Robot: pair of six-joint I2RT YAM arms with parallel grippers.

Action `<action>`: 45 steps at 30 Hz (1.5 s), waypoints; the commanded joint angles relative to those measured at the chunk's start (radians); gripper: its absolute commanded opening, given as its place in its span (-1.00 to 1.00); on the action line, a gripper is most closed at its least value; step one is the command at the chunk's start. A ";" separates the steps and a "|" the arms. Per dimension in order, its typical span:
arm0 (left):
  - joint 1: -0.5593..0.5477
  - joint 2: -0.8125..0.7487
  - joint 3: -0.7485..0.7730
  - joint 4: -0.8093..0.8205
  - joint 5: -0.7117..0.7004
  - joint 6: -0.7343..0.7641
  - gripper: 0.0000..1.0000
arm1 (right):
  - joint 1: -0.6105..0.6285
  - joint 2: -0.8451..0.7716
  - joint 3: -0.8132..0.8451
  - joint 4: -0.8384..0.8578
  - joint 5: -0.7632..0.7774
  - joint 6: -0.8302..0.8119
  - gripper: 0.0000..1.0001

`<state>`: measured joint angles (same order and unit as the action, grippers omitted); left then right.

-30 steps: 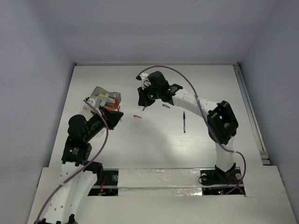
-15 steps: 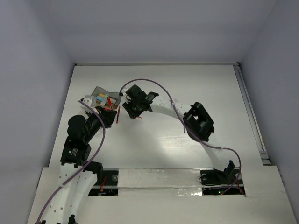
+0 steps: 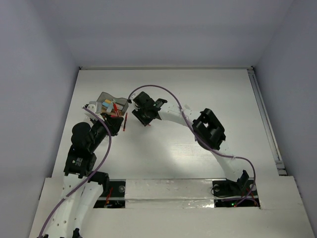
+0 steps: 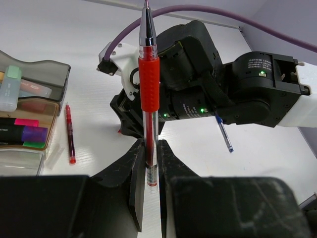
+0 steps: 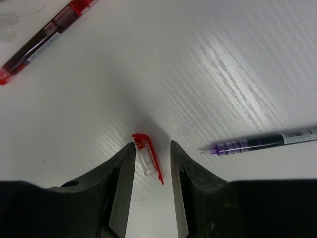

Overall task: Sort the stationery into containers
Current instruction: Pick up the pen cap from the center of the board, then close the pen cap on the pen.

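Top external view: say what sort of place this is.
Likely a robot lab test cell: white table walled by plain panels, left arm and right arm bolted at its near edge.

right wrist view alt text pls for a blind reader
Open right pincer straddles a small red-and-clear pen cap lying on the white table. A purple pen lies right of it, a red pen at upper left.

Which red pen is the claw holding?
The upright red pen with the fat red grip, pinched in the left claw. The thinner red pen lies flat on the table beside the containers.
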<state>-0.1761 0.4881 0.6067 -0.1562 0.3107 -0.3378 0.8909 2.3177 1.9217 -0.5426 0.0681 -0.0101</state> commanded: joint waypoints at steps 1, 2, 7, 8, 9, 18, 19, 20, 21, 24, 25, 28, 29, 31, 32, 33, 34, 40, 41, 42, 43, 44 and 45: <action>0.003 -0.008 0.045 0.037 0.011 0.013 -1.00 | 0.010 0.035 0.039 0.000 0.006 -0.018 -0.20; 0.003 -0.009 0.045 0.037 0.013 0.013 -1.00 | 0.010 0.037 0.036 -0.002 -0.002 -0.018 -0.20; 0.003 -0.009 0.045 0.037 0.013 0.013 -1.00 | 0.019 0.060 0.040 -0.011 -0.028 -0.011 -0.21; 0.003 -0.009 0.045 0.037 0.011 0.013 -1.00 | 0.019 0.062 0.036 -0.010 -0.030 -0.010 -0.22; 0.003 -0.008 0.045 0.037 0.013 0.013 -1.00 | 0.019 0.063 0.036 -0.014 -0.031 -0.008 -0.29; 0.003 -0.002 0.038 0.052 0.047 0.011 -1.00 | 0.019 -0.035 -0.044 0.094 0.015 0.061 -1.00; 0.003 -0.002 0.036 0.053 0.059 0.011 -1.00 | 0.019 -0.056 -0.070 0.118 0.018 0.071 -1.00; 0.003 0.000 0.036 0.058 0.065 0.010 -1.00 | 0.019 -0.082 -0.090 0.144 0.019 0.091 -1.00; 0.003 0.000 0.034 0.063 0.074 0.008 -1.00 | 0.019 -0.142 -0.111 0.176 0.022 0.102 -1.00; 0.003 0.010 0.013 0.111 0.175 0.000 -1.00 | 0.008 -0.251 -0.222 0.315 0.021 0.156 -1.00; 0.003 0.012 0.005 0.122 0.206 -0.006 -1.00 | -0.001 -0.326 -0.249 0.384 0.025 0.168 -1.00; 0.003 0.017 -0.008 0.150 0.300 -0.015 -1.00 | -0.001 -0.473 -0.355 0.514 0.071 0.206 -1.00; 0.003 0.021 -0.015 0.152 0.317 -0.018 -1.00 | -0.001 -0.510 -0.384 0.559 0.070 0.217 -1.00; 0.003 0.038 -0.018 0.184 0.344 -0.024 -1.00 | -0.001 -0.578 -0.467 0.702 0.059 0.260 -1.00; 0.003 0.043 -0.019 0.187 0.358 -0.026 -1.00 | -0.001 -0.631 -0.492 0.748 0.032 0.277 -1.00; 0.003 0.047 -0.021 0.190 0.361 -0.026 -1.00 | -0.001 -0.655 -0.513 0.794 0.016 0.310 -1.00; 0.003 0.049 -0.022 0.191 0.366 -0.027 -1.00 | -0.001 -0.672 -0.550 0.882 -0.016 0.329 -1.00; 0.003 0.058 -0.028 0.199 0.383 -0.032 -1.00 | -0.001 -0.736 -0.651 1.186 -0.126 0.466 -1.00; 0.003 0.061 -0.028 0.201 0.384 -0.032 -1.00 | -0.001 -0.738 -0.658 1.216 -0.135 0.482 -1.00; 0.003 0.064 -0.028 0.202 0.387 -0.033 -1.00 | -0.001 -0.735 -0.659 1.257 -0.148 0.502 -1.00; 0.003 0.063 -0.030 0.204 0.392 -0.033 -1.00 | -0.001 -0.732 -0.659 1.276 -0.160 0.515 -1.00; 0.003 0.064 -0.031 0.205 0.392 -0.035 -1.00 | -0.001 -0.728 -0.671 1.300 -0.171 0.531 -1.00; 0.003 0.066 -0.033 0.208 0.395 -0.035 -1.00 | -0.001 -0.724 -0.675 1.354 -0.189 0.559 -1.00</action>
<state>-0.1753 0.5476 0.5850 -0.0132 0.6697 -0.3653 0.8902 1.5860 1.2591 0.5785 -0.0544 0.4534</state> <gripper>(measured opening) 0.076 0.058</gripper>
